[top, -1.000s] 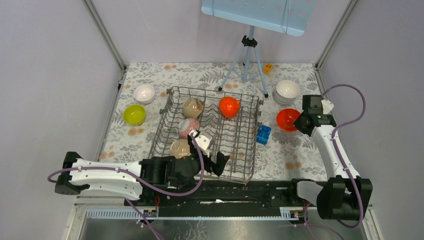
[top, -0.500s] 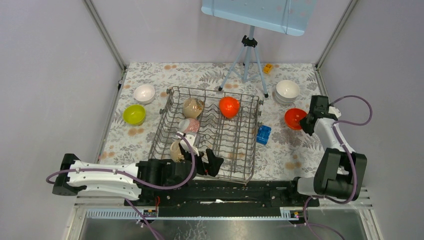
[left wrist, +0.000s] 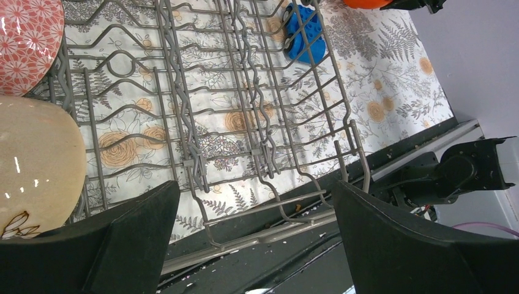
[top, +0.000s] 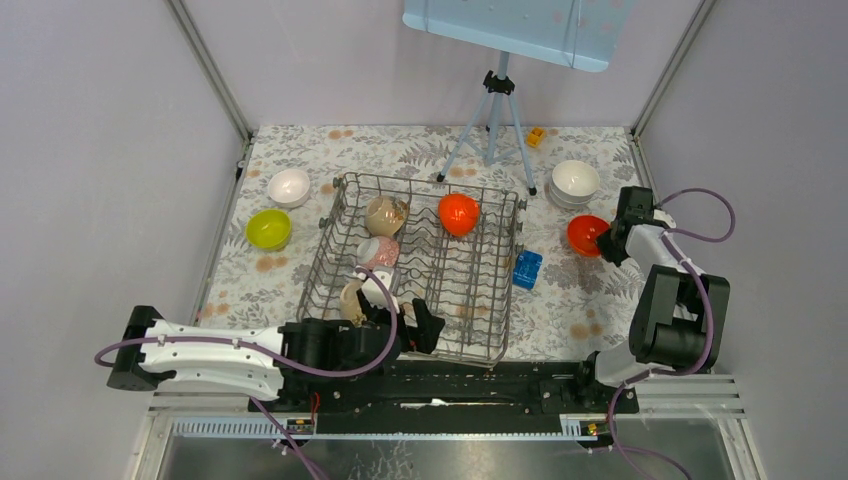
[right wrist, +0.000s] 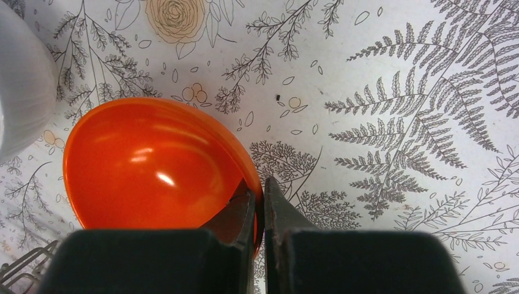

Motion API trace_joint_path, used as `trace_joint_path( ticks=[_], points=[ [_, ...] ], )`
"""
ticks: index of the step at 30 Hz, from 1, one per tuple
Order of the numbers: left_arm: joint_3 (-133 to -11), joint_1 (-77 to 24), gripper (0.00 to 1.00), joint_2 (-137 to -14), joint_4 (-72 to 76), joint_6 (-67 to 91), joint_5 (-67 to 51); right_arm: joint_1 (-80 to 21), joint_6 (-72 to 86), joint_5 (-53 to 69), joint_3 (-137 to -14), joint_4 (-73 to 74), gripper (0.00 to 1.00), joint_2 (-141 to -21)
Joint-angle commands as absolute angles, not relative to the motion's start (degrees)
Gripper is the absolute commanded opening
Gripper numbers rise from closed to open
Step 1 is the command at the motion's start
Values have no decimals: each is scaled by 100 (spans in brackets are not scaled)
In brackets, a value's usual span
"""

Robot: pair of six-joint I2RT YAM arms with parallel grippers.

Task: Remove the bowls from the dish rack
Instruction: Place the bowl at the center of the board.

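The grey wire dish rack (top: 505,270) stands mid-table and holds a beige bowl (top: 385,214), an orange-red bowl (top: 458,213), a pink bowl (top: 378,250) and a second beige bowl (top: 355,297). My left gripper (top: 400,322) is open and empty over the rack's near end, right of that beige bowl (left wrist: 37,159); its fingers (left wrist: 122,239) frame the rack wires (left wrist: 245,116). My right gripper (right wrist: 258,202) is shut on the rim of another orange-red bowl (right wrist: 147,165), low over the table right of the rack (top: 585,235).
A white bowl (top: 289,186) and a lime bowl (top: 268,228) sit left of the rack. Stacked white bowls (top: 575,180) sit behind the held bowl. A blue block (top: 527,268) lies beside the rack's right wall. A tripod (top: 490,120) stands at the back.
The right arm has come down, carrying the orange-red bowl slightly right. The left gripper has drawn back toward the rack's near end.
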State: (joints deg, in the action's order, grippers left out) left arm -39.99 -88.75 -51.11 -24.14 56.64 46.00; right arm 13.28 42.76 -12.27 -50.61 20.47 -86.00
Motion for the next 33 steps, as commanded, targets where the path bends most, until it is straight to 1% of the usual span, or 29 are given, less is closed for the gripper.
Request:
trace_joint_path(
  ticks=[1, 13, 16, 21, 25, 27, 32, 33],
  points=[
    [-4178, -8850, 99, -5241, -2292, 5690, 4833, 1362, 4389, -1147, -5141, 1760, 0, -8663],
    [-4319, -8859, 99, -5612, -2113, 5439, 4777, 1362, 4383, -1218, -4945, 1757, 0, -8657],
    [-4320, -8853, 99, -5616, -2117, 5437, 4759, 1362, 4351, -1240, -4879, 1750, 5, -8674],
    [-4294, -8854, 99, -5577, -2110, 5455, 4731, 1362, 4302, -1163, -4798, 1731, 17, -8718],
    [-4272, -8859, 99, -5556, -2132, 5485, 4693, 1362, 4254, -1174, -4750, 1732, 24, -8680],
    [-4257, -8853, 99, -5534, -2160, 5529, 4693, 1363, 4249, -1170, -4738, 1759, 28, -8644],
    [-4211, -8859, 99, -5485, -2138, 5564, 4685, 1362, 4134, -1023, -4844, 1909, 57, -8488],
    [-4210, -8851, 99, -5484, -2133, 5564, 4685, 1362, 4106, -1036, -4877, 1968, 61, -8436]
  ],
)
